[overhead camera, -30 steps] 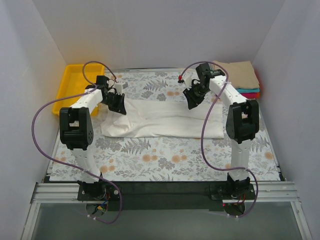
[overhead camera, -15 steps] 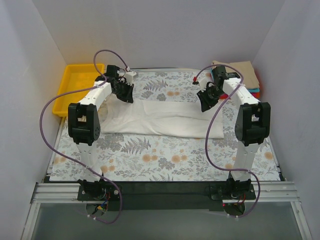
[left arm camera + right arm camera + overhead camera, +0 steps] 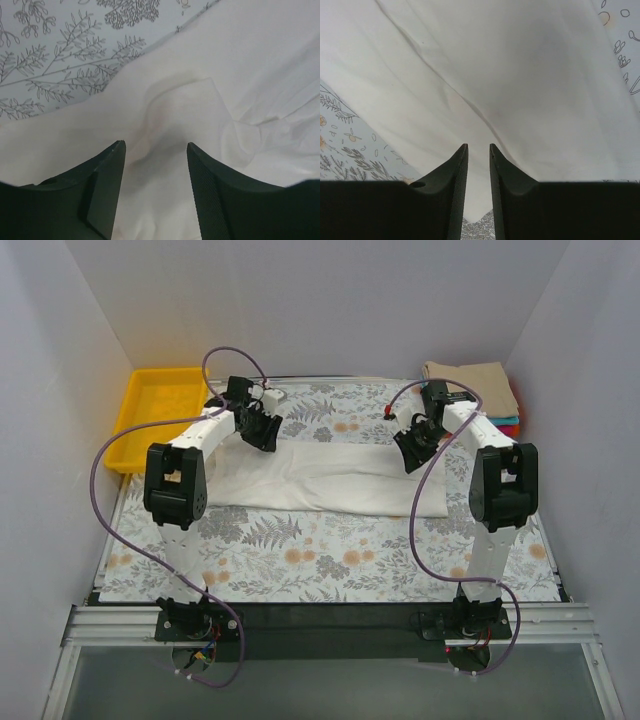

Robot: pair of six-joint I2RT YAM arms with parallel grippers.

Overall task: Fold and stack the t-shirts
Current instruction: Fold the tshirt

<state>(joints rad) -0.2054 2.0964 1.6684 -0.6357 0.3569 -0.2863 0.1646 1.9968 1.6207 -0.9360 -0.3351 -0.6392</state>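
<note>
T-shirt [image 3: 320,475], white, right end effector [image 3: 478,145] closing above it; left end effector [image 3: 156,144] spread above.

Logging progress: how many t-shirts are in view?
4: white shirt spread mid-table; tan shirt, teal shirt and red shirt stacked folded at the far right corner. Others may hide in that stack.
</note>
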